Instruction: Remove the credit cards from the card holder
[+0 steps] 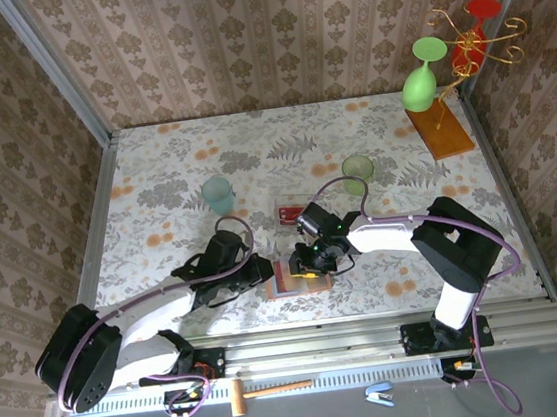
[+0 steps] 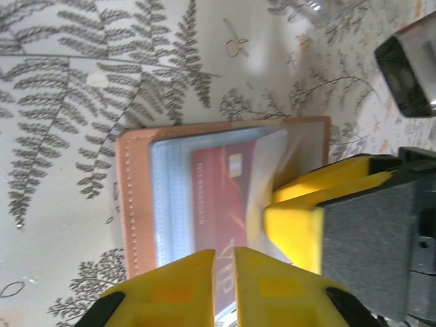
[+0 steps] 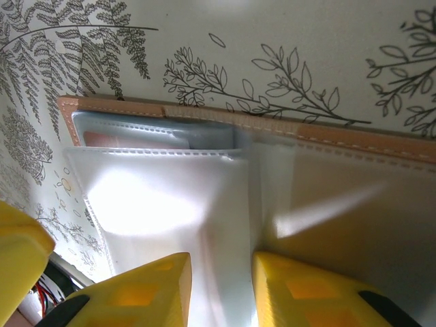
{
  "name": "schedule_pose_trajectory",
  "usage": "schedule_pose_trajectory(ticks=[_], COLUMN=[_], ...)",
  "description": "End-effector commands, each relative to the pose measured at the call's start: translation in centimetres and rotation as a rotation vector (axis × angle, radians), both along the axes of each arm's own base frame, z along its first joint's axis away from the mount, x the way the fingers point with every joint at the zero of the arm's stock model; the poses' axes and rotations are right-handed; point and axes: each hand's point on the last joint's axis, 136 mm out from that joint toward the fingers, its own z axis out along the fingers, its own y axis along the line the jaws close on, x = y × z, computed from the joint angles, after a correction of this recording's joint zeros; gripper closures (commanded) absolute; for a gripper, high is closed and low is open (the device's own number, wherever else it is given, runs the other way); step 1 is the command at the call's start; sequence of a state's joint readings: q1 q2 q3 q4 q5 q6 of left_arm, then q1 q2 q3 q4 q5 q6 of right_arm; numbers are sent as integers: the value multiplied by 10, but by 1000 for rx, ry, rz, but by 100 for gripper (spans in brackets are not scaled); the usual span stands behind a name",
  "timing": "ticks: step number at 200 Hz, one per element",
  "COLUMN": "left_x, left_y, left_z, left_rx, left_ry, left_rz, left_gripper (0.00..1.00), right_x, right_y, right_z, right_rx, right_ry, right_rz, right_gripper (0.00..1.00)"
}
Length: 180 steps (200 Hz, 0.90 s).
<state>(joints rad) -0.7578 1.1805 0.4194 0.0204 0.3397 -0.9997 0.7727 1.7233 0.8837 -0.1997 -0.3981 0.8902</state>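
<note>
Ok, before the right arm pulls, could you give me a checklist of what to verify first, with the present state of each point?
1. The card holder lies open on the table: ok.
2. The left gripper clamps the holder's edge to steady it: ok.
3. The right gripper has the red card between its fingers: not ok, a clear sleeve lies there.
4. The red card is free of its pocket: not ok, it sits inside.
5. The teal cup and the green cup stand apart from the holder: ok.
</note>
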Motion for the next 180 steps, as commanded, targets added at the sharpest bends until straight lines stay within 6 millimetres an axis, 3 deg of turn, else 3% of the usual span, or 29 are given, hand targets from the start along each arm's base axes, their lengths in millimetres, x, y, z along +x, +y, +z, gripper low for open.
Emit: schedule_pose_trajectory(ticks=[1,72,180], left_x=[4,7,7], left_y=[-10,-29,-37], left_z=[12,7,2], left_rx=[-44,-102,-113], left_ry=[1,39,57], left_rz=[-4,-33,-54], left_gripper=[82,76,79], right_x=[-2,-1,0], right_y=[-5,-7,-6], right_z=[-2,1,9], right_rx=[-6,-4,3], right_ry=[2,-5,-18], right_rz=[-8,-12,-11], right_gripper=[70,70,70])
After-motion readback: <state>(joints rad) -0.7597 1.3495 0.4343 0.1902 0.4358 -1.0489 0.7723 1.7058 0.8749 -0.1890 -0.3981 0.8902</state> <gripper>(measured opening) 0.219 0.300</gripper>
